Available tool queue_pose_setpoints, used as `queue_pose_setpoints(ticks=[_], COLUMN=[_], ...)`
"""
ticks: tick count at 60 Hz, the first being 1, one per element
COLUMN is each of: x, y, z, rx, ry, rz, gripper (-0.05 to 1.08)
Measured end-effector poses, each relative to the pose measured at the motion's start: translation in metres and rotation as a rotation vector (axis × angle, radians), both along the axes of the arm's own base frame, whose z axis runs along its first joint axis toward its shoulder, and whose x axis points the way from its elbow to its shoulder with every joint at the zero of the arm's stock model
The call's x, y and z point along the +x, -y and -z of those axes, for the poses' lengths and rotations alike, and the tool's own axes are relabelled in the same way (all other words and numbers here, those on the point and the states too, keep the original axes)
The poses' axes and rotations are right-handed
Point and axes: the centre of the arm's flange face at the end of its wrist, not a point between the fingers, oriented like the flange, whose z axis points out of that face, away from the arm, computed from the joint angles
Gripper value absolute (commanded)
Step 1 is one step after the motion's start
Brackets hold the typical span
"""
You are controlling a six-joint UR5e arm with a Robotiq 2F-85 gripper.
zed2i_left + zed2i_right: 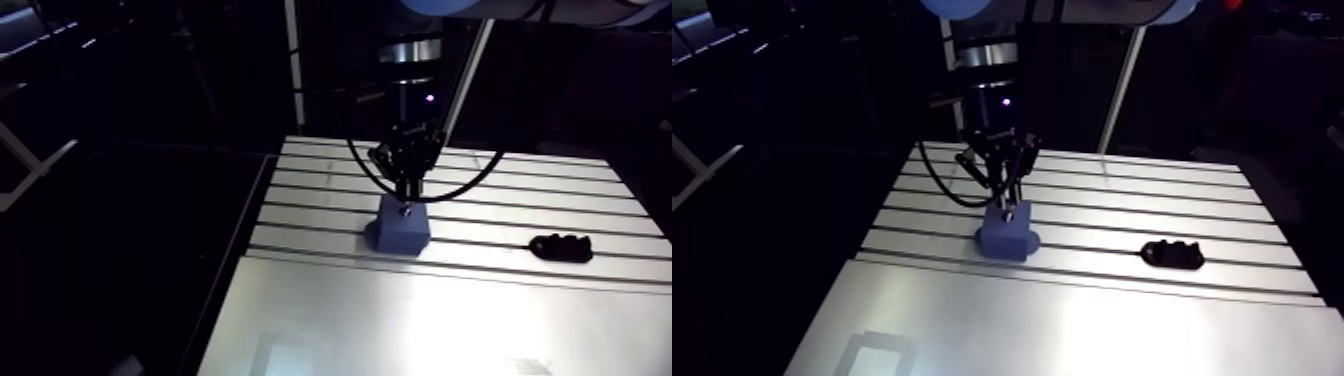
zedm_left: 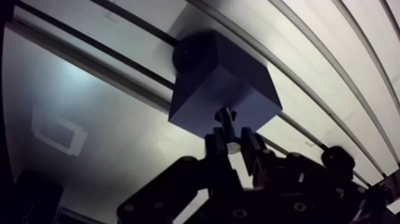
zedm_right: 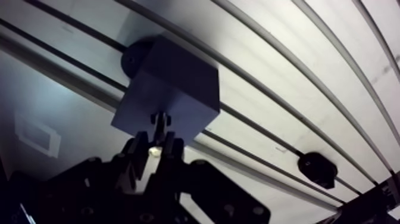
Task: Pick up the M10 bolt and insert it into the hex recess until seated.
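A dark blue block [image 1: 402, 226] stands on the slotted table [image 1: 520, 215]. In the wrist view the same block [image 2: 221, 89] lies just ahead of my fingers. My gripper [image 2: 233, 141] is shut on the M10 bolt [image 2: 226, 119], whose dark tip sticks out from between the fingertips and touches the block's top face. In the arm view my gripper [image 1: 1007, 195] hangs straight down over the block [image 1: 1007, 232], with a small pale spot on the block's top under it. The hex recess itself is partly hidden by the bolt.
A small black fixture [image 1: 1174, 256] lies on the table to the right of the block; the wrist view shows it [image 3: 317, 169] off to one side of the gripper. A smooth plate [image 1: 420, 330] covers the table's near part, with a faint square mark [image 1: 877, 352] on it.
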Motion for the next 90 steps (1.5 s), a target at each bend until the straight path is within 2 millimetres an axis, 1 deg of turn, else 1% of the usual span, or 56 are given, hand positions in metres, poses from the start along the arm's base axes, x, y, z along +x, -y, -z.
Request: queue_pose_setpoints(ticks=[1,2,3,5,24,52,61,68,70,71,72,73,74,75,76,77,78,79,80,81,82,83,84,85,86,90], x=[0.000,0.001,0.001,0.002,0.014,0.013,0.013,0.013,0.013,0.013,0.013,0.013,0.014,0.014,0.014,0.014,0.014,0.014,0.014,0.014,0.014,0.015,0.015,0.015,0.015,0.016], y=[0.000,0.001,0.001,0.002,0.011,0.011,0.011,0.011,0.010,0.010,0.010,0.010,0.010,0.010,0.009,0.009,0.009,0.009,0.008,0.008,0.008,0.008,0.008,0.008,0.008,0.007], z=[0.000,0.000,0.000,0.000,0.002,-0.004,-0.010,-0.020,-0.024,-0.025,-0.027,-0.029,-0.031,-0.034,-0.036,-0.038,-0.041,-0.043,-0.045,-0.048,-0.050,-0.052,-0.055,-0.057,-0.059,-0.068], rx=[-0.001,-0.002,-0.004,-0.007,-0.026,-0.027,-0.026,-0.022,-0.021,-0.020,-0.019,-0.019,-0.018,-0.018,-0.017,-0.017,-0.017,-0.016,-0.015,-0.015,-0.014,-0.012,-0.010,-0.008,-0.006,0.006], ry=[0.001,0.002,0.003,0.006,0.029,0.012,-0.004,-0.031,-0.041,-0.046,-0.051,-0.057,-0.063,-0.068,-0.075,-0.080,-0.087,-0.093,-0.099,-0.105,-0.111,-0.117,-0.124,-0.130,-0.136,-0.161], rz=[-0.003,-0.007,-0.011,-0.020,-0.089,-0.095,-0.088,-0.069,-0.060,-0.056,-0.052,-0.047,-0.041,-0.036,-0.030,-0.023,-0.015,-0.006,0.003,0.014,0.026,0.039,0.056,0.071,0.088,0.167], gripper=[0.08,0.08,0.02,0.01,0.01,0.01,0.01,0.01,0.03,0.08,0.08,0.14,0.14,0.24,0.24,0.37,0.37,0.51,0.68,0.68,0.83,0.83,0.92,0.92,1.02,1.06])
